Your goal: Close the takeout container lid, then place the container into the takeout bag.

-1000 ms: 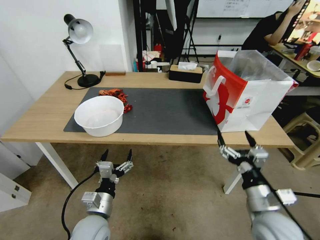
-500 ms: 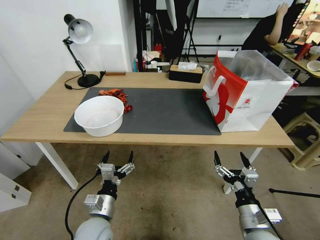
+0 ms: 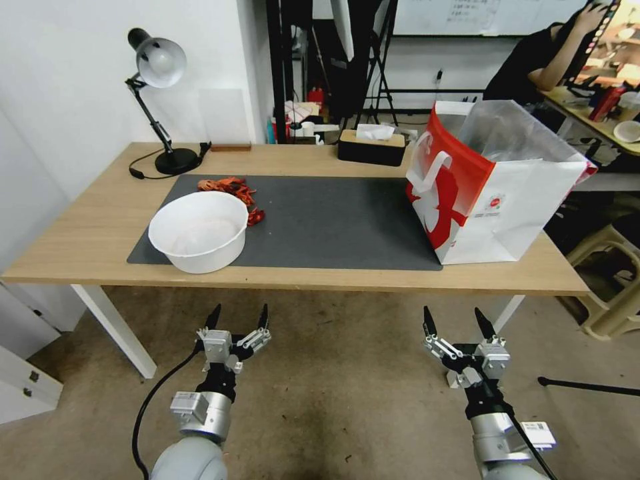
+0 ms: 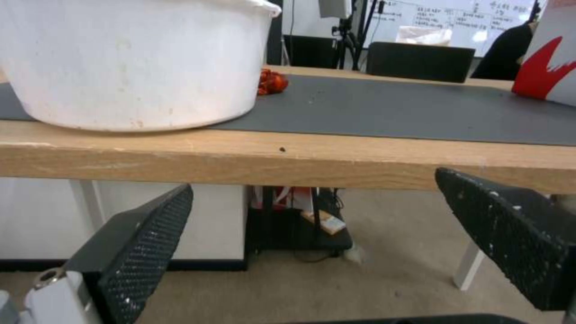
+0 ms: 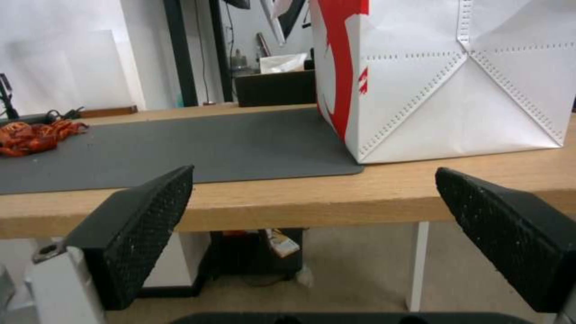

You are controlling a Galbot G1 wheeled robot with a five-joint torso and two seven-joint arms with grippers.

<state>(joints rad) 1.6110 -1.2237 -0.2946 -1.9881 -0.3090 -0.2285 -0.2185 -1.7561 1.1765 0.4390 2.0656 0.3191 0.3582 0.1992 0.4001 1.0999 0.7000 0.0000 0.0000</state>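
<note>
Two grippers hang below the bench (image 3: 100, 267) edge, jaws released and empty: left gripper (image 3: 237, 319), right gripper (image 3: 455, 325). Right sits nearer the takeout bag (image 3: 493, 187), which stands up and ahead of it

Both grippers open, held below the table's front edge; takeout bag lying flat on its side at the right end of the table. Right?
Not quite. The takeout bag stands upright with its mouth open upward, as the head view shows. The rest holds: it is at the table's right end, and the left gripper and right gripper are open below the front edge.
</note>
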